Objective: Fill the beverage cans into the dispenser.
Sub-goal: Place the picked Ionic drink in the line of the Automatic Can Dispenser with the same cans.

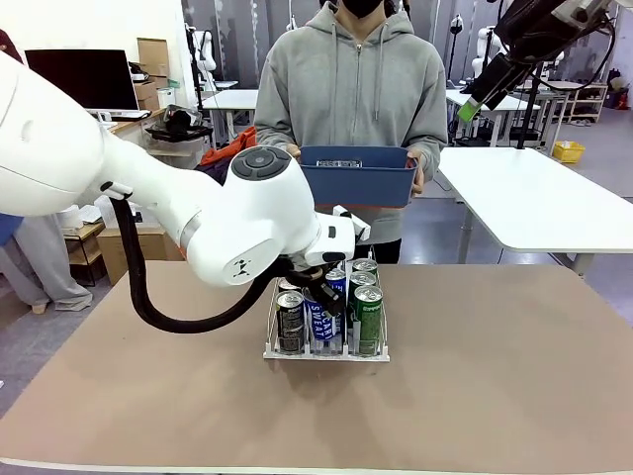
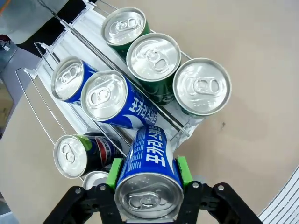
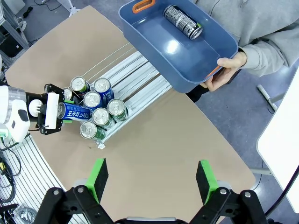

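1. Left hand point(image 2: 148, 171) is clamping a blue-and-white Pocari can point(image 2: 148, 156) across its body, green pads pressing both sides. The can is leaning, far end pointing into the dispenser point(image 1: 326, 356).
2. The dispenser is sitting mid-counter. The held can is hanging at its 6 o'clock end over the middle lane, close against the nearer of two blue cans point(image 2: 106, 98) there; I can't tell if they're touching.
3. My read: the hand should be righting the can first, centring it between the lane wires, and opening only once the base is seated. Lowering it tilted risks tipping the neighbour.
4. Left arm is reaching in from 9 o'clock, wrist bending down over the rack.
5. Right hand point(image 3: 152, 179) is hanging high toward 2 o'clock, spread wide and empty. The person at 12 o'clock is holding a blue bin point(image 3: 182, 51) with one dark can point(image 3: 183, 21) inside.
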`<state>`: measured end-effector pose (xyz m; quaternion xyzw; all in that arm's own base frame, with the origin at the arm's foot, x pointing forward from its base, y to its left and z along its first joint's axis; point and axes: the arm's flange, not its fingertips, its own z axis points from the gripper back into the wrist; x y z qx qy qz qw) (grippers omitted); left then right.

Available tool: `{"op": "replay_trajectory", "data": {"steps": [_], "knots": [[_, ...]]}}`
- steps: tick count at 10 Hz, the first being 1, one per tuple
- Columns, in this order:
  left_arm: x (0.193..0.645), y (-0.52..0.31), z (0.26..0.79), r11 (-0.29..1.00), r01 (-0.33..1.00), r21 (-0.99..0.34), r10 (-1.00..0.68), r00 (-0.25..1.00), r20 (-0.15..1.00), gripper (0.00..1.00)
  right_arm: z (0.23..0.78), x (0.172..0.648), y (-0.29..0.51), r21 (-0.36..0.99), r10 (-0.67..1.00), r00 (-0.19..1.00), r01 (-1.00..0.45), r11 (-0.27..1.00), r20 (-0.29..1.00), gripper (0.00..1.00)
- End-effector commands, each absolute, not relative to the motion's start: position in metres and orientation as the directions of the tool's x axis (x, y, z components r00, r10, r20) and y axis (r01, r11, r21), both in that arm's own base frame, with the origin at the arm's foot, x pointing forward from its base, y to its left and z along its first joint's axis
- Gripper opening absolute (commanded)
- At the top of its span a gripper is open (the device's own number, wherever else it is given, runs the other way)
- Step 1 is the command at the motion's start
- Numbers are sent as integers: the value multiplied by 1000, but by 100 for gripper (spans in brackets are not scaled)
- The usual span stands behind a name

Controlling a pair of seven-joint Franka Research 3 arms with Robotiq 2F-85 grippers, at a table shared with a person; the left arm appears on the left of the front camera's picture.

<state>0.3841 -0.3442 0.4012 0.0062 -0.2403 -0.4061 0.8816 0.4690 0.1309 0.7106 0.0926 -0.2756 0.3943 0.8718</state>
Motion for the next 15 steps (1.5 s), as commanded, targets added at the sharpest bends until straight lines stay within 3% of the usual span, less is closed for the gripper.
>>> {"op": "replay_trajectory", "data": {"steps": [1,6,7,8,9,10,11,14,15], "knots": [[403,-357,397,682,698,218,-703,546,456,57,710,467,129,-56,636,538,-738,672,553,100],[402,-362,389,636,754,163,-746,546,382,57,710,467,129,-56,636,538,-738,672,553,100],[403,-361,388,636,758,146,-748,558,359,72,710,467,129,-56,636,538,-738,672,553,100],[402,-359,390,647,749,142,-741,575,345,76,710,467,129,-56,636,538,-738,672,553,100],[400,-358,396,660,736,152,-732,584,351,92,710,467,129,-56,636,538,-738,672,553,100],[398,-357,403,665,728,168,-728,581,363,81,710,467,129,-56,636,538,-738,672,553,100],[393,-357,412,666,725,176,-726,575,377,100,710,467,129,-56,636,538,-738,672,553,100],[368,-354,441,660,729,178,-723,553,414,100,710,467,129,-56,636,538,-738,672,553,100],[392,-359,425,661,726,191,-727,556,402,100,710,467,129,-56,636,538,-738,672,553,100]]}}
